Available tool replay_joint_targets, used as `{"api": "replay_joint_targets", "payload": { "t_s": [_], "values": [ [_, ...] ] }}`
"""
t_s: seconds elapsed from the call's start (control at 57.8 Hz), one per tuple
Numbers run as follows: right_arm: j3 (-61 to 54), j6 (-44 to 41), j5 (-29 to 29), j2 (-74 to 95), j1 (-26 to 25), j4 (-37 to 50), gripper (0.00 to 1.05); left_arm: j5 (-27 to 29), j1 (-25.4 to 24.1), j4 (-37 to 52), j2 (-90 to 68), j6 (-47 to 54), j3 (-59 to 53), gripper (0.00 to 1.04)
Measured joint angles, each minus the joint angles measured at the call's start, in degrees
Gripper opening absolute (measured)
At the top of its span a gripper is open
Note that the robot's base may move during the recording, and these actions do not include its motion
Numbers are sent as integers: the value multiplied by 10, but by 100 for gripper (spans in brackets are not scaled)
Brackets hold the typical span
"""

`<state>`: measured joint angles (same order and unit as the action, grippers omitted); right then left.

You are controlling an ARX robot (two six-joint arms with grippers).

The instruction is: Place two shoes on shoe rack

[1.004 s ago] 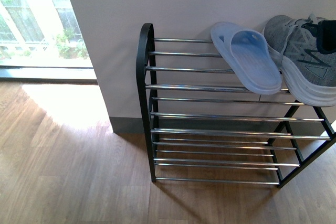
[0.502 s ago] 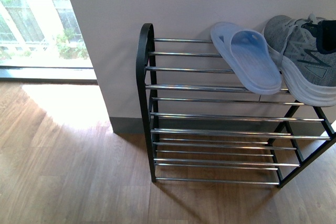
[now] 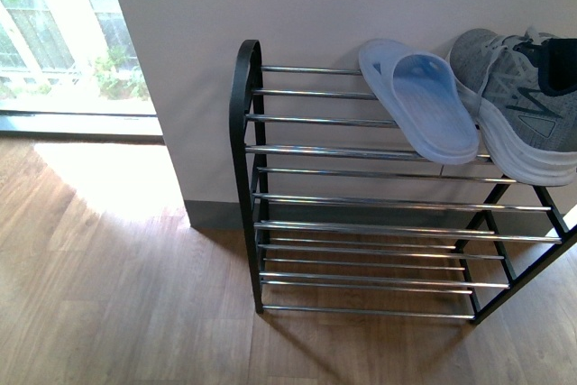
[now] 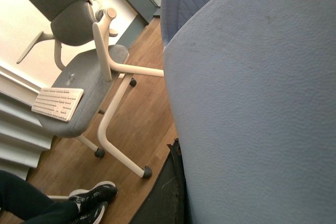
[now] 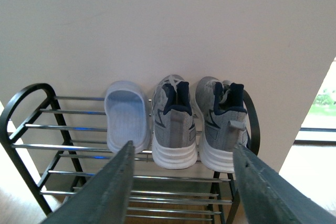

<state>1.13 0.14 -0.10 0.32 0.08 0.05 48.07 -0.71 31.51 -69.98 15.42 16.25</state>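
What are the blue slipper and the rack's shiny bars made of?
The slipper looks like soft moulded plastic or foam: one smooth, matte, pale blue piece. The rack bars look like chrome-plated metal, since they gleam and mirror light; its frame looks like black painted metal.

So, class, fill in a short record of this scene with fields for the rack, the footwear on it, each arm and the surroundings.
rack: shoe rack, black frame, chrome bars, against the wall
top tier: pale blue slide, then two grey sneakers side by side, heels outward
lower tiers: nothing on the parts that show
right gripper: jaws open, holding nothing, facing the rack
left wrist view: filled by a second blue slide close to the camera; jaws not visible
background: office chair with a keyboard on its seat
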Motion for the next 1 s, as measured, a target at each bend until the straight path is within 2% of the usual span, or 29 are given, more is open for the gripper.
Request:
{"api": "replay_joint_targets", "payload": {
  "t_s": [0.138, 0.173, 0.208, 0.26, 0.277, 0.294, 0.312, 0.381, 0.433, 0.623, 0.831, 1.004],
  "values": [
    [0, 0, 0, 0, 0, 0, 88, 0, 0, 0, 0, 0, 0, 2],
    [0, 0, 0, 0, 0, 0, 93, -7, -1, 0, 1, -5, 0, 2],
    [0, 0, 0, 0, 0, 0, 97, -55, -6, -7, 4, -27, 0, 2],
    [0, 0, 4, 0, 0, -1, 96, -150, -4, -39, 11, -84, 9, 2],
    [0, 0, 5, 0, 0, -1, 95, -158, -3, -48, 11, -97, 13, 2],
    [0, 0, 5, 0, 0, -1, 95, -201, 2, -65, 10, -123, 25, 2],
    [0, 0, 5, 0, 0, -1, 95, -218, 5, -74, 8, -142, 32, 2],
    [0, 0, 2, 0, 0, -1, 96, -338, 27, -140, -47, -224, 120, 2],
    [0, 0, 3, 0, 0, -1, 96, -377, 38, -185, -101, -249, 190, 2],
    [0, 0, 2, 0, 0, -1, 96, -422, 73, -284, -262, -233, 397, 2],
    [0, 0, 2, 0, 0, -1, 96, -417, 115, -389, -452, -144, 630, 2],
    [0, 0, 2, 0, 0, -1, 96, -416, 128, -454, -527, -104, 740, 2]
  ]
}}
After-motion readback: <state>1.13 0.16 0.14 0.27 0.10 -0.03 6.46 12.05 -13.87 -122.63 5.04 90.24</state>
